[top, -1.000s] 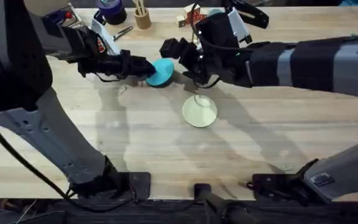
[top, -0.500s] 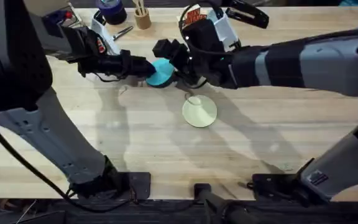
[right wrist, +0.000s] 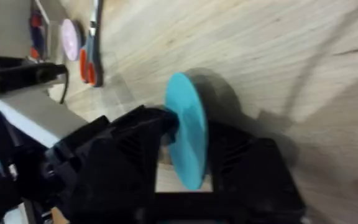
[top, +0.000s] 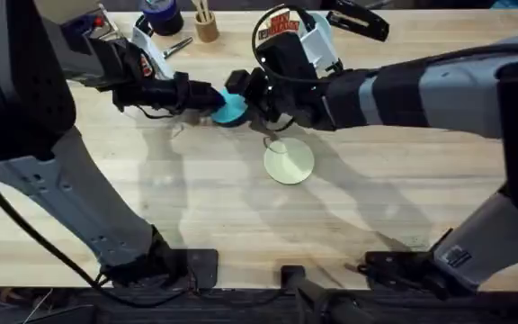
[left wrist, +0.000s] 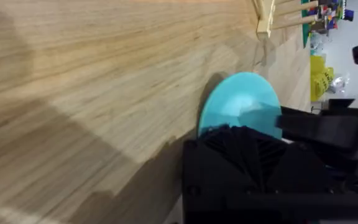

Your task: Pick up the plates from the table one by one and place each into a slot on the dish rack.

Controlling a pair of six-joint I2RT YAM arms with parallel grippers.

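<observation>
Plates first: two of them in play, a small round turquoise plastic plate (top: 230, 107) and a small round pale cream-yellow plastic plate (top: 289, 161). The turquoise one is up off the large light wooden plank table (top: 196, 198), held tilted between the two arms toward the far middle of the scene. In the right wrist view it stands nearly on edge (right wrist: 188, 146), so you mostly get its thin rim, and its flat faces point sideways rather than up. The left wrist view shows one broad face of it (left wrist: 238, 102).

The left gripper (top: 207, 99) reaches in from the left and is clamped on the left edge of the turquoise plate; its black fingers pinch the rim. The right gripper (top: 245, 90) sits right up against the plate's right side, with a black finger crossing in front of the plate in the left wrist view (left wrist: 328, 124). Its fingers are closing but not yet pinching the plate, just surrounding it.

The cream-yellow plate lies flat on the table, nearer than the turquoise one and a bit to the right, under the right arm, with no gripper on it.

One small light-wood dish rack with upright dowel pegs (left wrist: 272, 15) shows at the far edge of the left wrist view, just beyond the turquoise plate.
</observation>
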